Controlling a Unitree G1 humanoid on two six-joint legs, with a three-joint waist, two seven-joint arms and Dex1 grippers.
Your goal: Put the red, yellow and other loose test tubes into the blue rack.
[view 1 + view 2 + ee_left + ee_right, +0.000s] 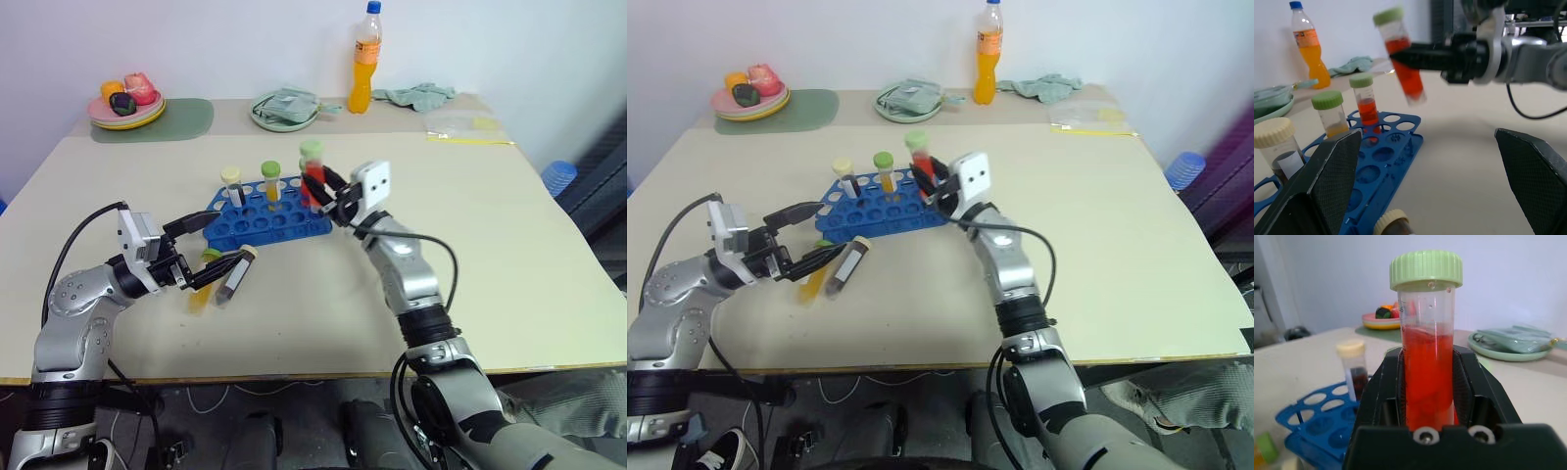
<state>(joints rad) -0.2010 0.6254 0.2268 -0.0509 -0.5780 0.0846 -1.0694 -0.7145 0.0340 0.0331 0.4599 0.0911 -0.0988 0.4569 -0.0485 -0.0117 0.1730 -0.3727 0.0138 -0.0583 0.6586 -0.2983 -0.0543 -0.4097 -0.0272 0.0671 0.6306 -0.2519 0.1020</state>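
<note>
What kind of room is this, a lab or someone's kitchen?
Probably a robot practice room, not a real lab: a plain table carries a blue rack of test tubes, a drink bottle and a plate of toy fruit.

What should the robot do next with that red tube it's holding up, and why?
Probably lower it into an empty hole of the blue rack. The right gripper is shut on the red tube, held upright just above the rack's right end, where three other tubes already stand and many holes are free.
</note>
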